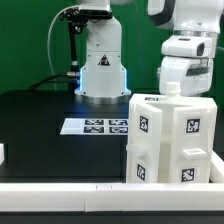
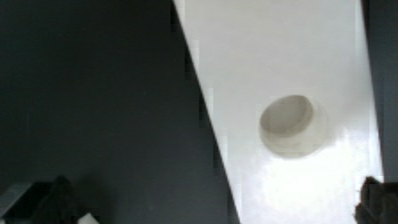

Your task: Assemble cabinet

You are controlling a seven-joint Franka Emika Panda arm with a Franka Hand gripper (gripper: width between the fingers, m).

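Cabinet (image 1: 168,140): stiff white plastic, prob. light, smooth & likely slippery. No give, so firm squeeze should be OK. Best hold judged across a thin panel edge or block sides, clear of tags. Boxy stack of panels & blocks w/ small square black-and-white tags. Round recess (image 2: 288,118) in one white face, per wrist view. Standing on black desk (image 1: 40,110), exterior view's right, near marker board (image 1: 95,126). Pincer (image 2: 210,200) spread fully wide, holding nothing, over that white face.
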